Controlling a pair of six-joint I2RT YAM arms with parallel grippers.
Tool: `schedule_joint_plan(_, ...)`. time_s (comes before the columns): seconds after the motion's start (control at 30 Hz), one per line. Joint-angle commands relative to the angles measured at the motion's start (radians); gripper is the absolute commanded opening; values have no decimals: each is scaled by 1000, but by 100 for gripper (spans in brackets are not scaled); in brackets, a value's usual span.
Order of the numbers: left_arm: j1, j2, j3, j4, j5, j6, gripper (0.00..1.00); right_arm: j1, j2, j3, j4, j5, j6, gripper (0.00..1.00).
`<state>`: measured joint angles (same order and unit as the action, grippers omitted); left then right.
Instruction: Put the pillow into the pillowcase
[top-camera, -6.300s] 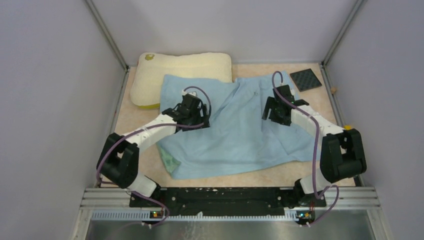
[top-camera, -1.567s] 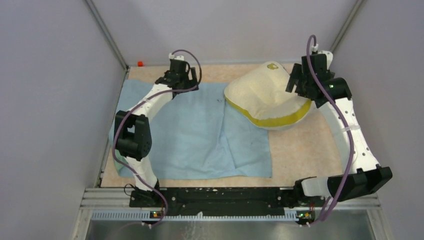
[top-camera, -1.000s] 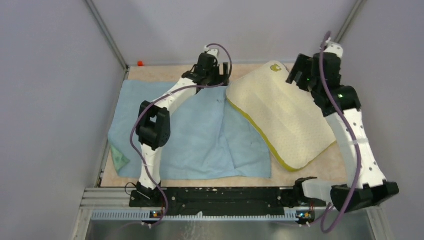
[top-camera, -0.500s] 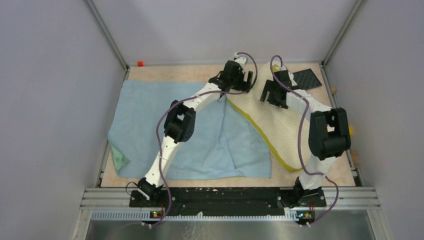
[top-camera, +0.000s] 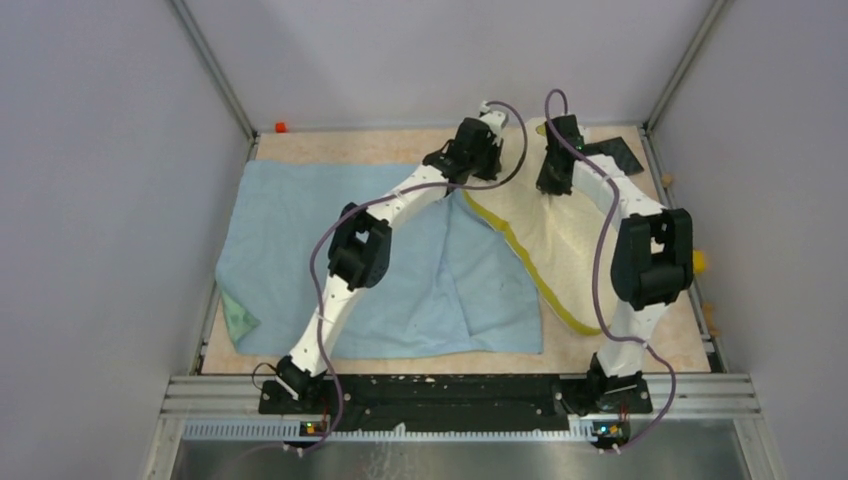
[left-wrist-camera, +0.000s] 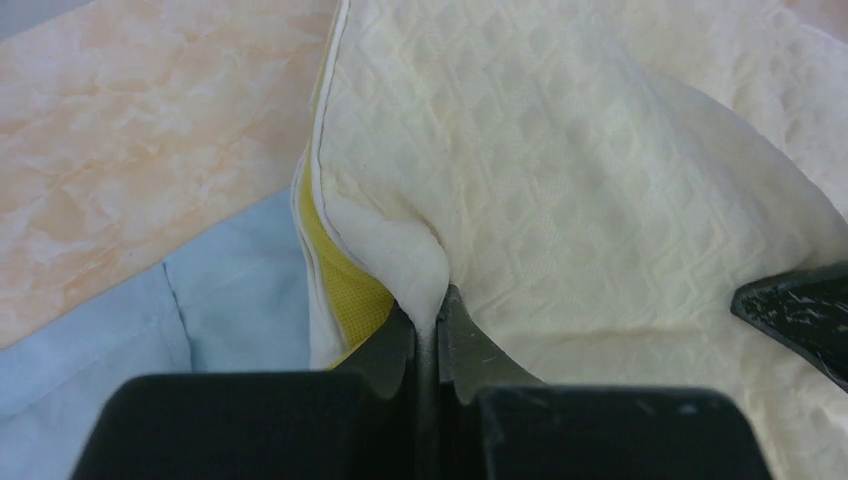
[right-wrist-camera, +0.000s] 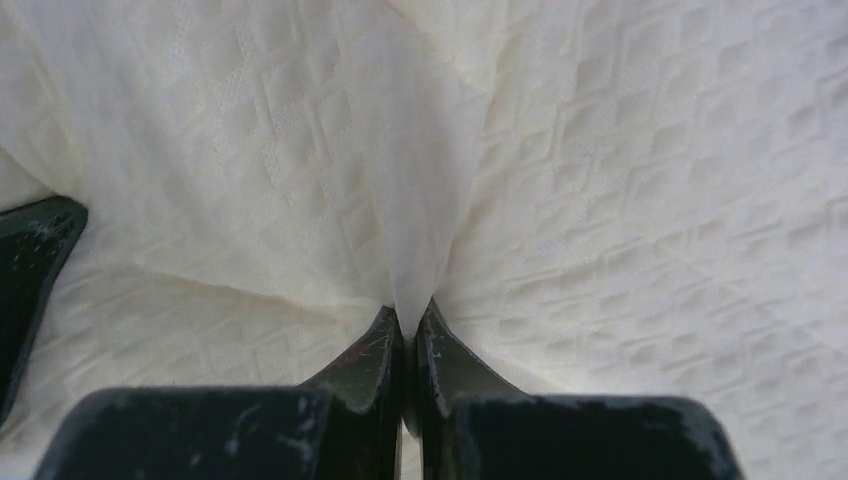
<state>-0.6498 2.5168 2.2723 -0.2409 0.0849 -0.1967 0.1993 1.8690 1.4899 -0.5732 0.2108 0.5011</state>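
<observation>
1. Pillow (top-camera: 570, 250): lying flat at right, left edge overlapping pillowcase (top-camera: 330, 240); not yet inside.
2. Left gripper (left-wrist-camera: 428, 312): clamped on far corner fold. Right gripper (right-wrist-camera: 408, 318): newly pinched on a fold of the pillow's top.
3. Two-handed hold gained; probably ready to lift.

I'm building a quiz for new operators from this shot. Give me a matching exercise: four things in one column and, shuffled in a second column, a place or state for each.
Things
1. pillowcase
2. left gripper
3. right gripper
4. black mat

Places or states
A. far right corner of the table
B. shut on the pillow right beside its yellow band
C. spread flat, light blue, on the left
D. shut on a fold of the pillow's plain cream top, no yellow in view

Pairs: 1-C, 2-B, 3-D, 4-A
</observation>
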Motion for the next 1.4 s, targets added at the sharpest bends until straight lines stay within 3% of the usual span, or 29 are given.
schedule_joint_plan(0.0, -51, -249, -39, -65, -8, -31, 0, -9, -118, 187, -127, 100, -29, 0)
schedule_joint_plan(0.17, -94, -474, -340, -74, -1, -148, 0, -11, -210, 244, -216, 108, -53, 0)
schedule_joint_plan(0.33, -150, -704, -732, 45, 2, -244, 0, 18, -286, 196, -239, 110, -60, 0)
schedule_joint_plan(0.47, -180, -769, -933, 127, 48, -299, 0, 48, -394, 6, -204, 138, -39, 0)
schedule_joint_plan(0.67, -207, -777, -1048, 128, 120, -332, 0, 77, -558, -379, -50, 90, -3, 0)
schedule_joint_plan(0.7, -216, -778, -1059, 153, 139, -338, 0, 78, -574, -416, -27, 75, -4, 7)
schedule_joint_plan(0.77, -242, -768, -1059, 154, 155, -347, 0, 77, -602, -454, 4, 51, -9, 36)
schedule_joint_plan(0.8, -253, -765, -1060, 150, 147, -354, 2, 77, -613, -456, 15, 37, -15, 55)
schedule_joint_plan(0.83, -261, -764, -1060, 145, 142, -360, 12, 77, -612, -443, 11, 26, -23, 61)
schedule_joint_plan(0.9, -266, -785, -1072, 128, 117, -376, 26, 79, -602, -403, -8, 5, -34, 66)
schedule_joint_plan(0.97, -266, -832, -1102, 112, 59, -392, 49, 97, -597, -366, -17, -11, -36, 68)
schedule_joint_plan(1.1, -263, -953, -1135, -17, -161, -467, 68, 177, -560, -308, -23, 19, -20, 71)
schedule_joint_plan(1.23, -236, -1089, -1198, -125, -368, -518, 74, 268, -485, -252, -33, 86, 5, 75)
schedule_joint_plan(1.27, -217, -1123, -1225, -123, -377, -520, 81, 295, -466, -241, -37, 103, 12, 76)
schedule_joint_plan(1.37, -132, -1195, -1277, -125, -339, -503, 84, 353, -403, -225, -24, 147, 31, 81)
